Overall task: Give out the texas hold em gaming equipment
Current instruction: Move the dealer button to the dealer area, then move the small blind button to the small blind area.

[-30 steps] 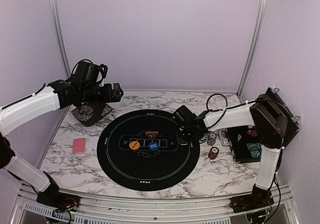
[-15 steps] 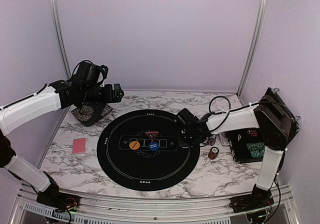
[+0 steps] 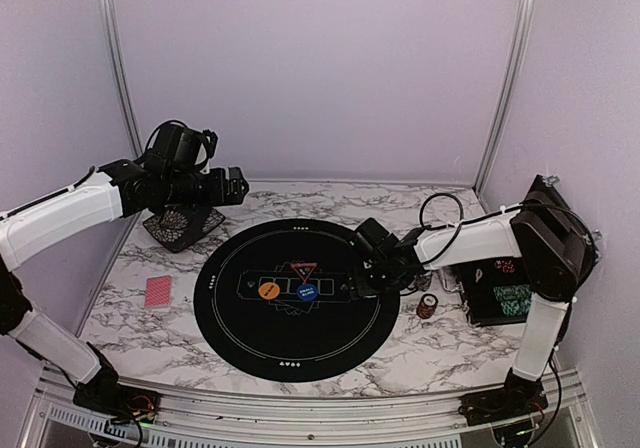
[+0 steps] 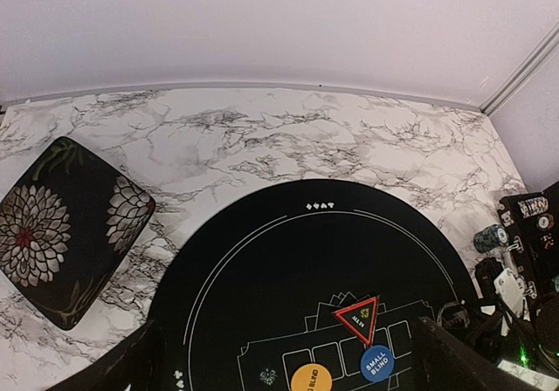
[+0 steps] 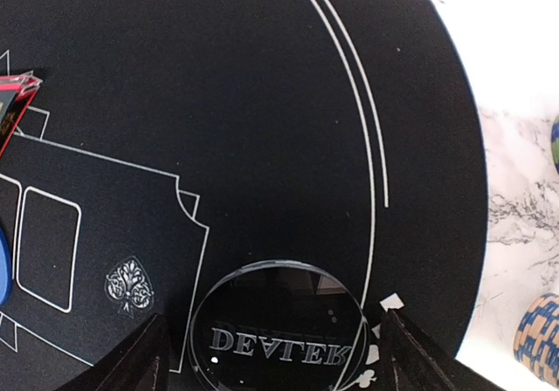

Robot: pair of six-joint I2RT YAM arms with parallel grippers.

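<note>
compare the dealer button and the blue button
The dealer button is dark and glassy, reading DEALER; the blue button is solid blue, reading SMALL BLIND. The dealer button sits between the right gripper's open fingers; the blue button lies free by the triangle. Both are round, flat on the mat.
</note>
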